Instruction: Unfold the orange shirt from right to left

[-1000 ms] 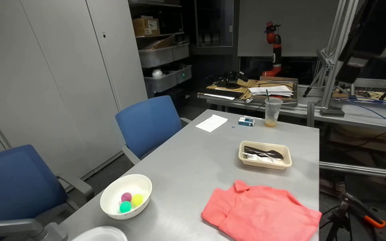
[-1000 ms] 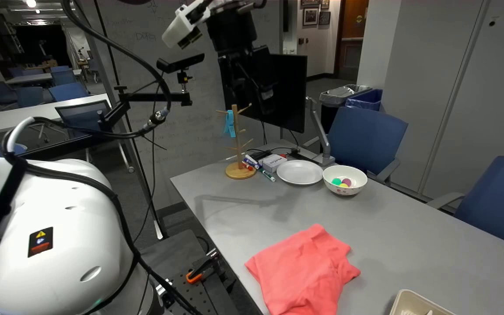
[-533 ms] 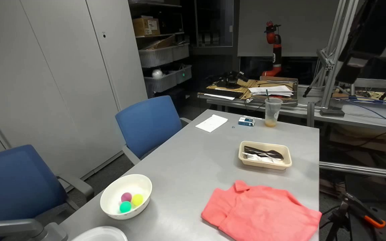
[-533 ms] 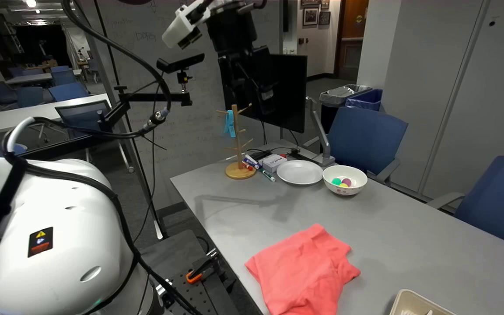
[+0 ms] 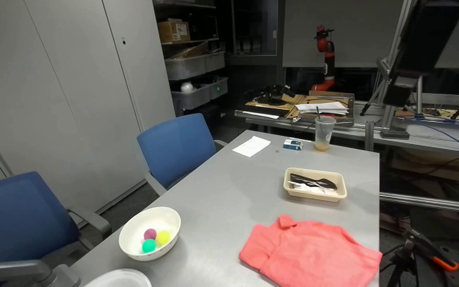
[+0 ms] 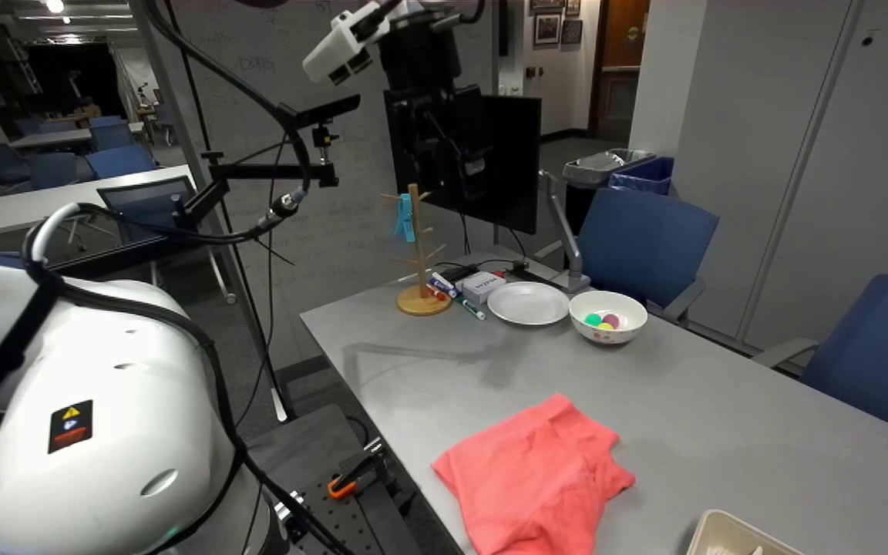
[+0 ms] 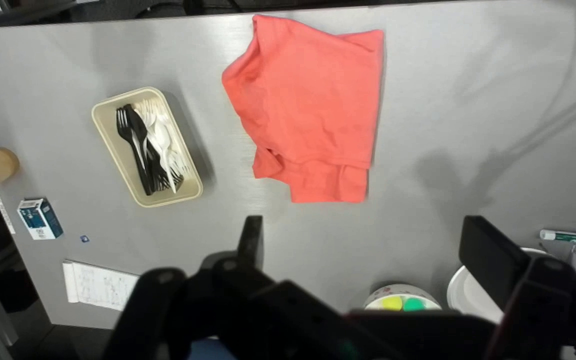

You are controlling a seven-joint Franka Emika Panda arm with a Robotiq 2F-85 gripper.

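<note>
The orange shirt (image 5: 317, 255) lies folded and wrinkled on the grey table (image 5: 221, 199), close to the table's edge. It also shows in an exterior view (image 6: 536, 482) and in the wrist view (image 7: 320, 95), where a narrower folded part sticks out at its lower end. My gripper (image 7: 363, 221) is open and empty, its two fingers wide apart, with bare table between the tips. It hangs high above the table, apart from the shirt. It shows as a dark shape in both exterior views (image 6: 475, 173) (image 5: 399, 91).
A cream tray of cutlery (image 7: 195, 187) lies beside the shirt. A white bowl with balls (image 5: 150, 255), a white plate (image 6: 529, 304), a wooden stand (image 6: 422, 304), markers and a monitor (image 6: 517, 154) are on the table. A cup (image 5: 325, 133), small box (image 5: 293, 144) and notepad (image 5: 251, 146) stand at the far end.
The arm and gripper have shifted slightly, to the left in one exterior view and to the right in the other. The shirt has not moved.
</note>
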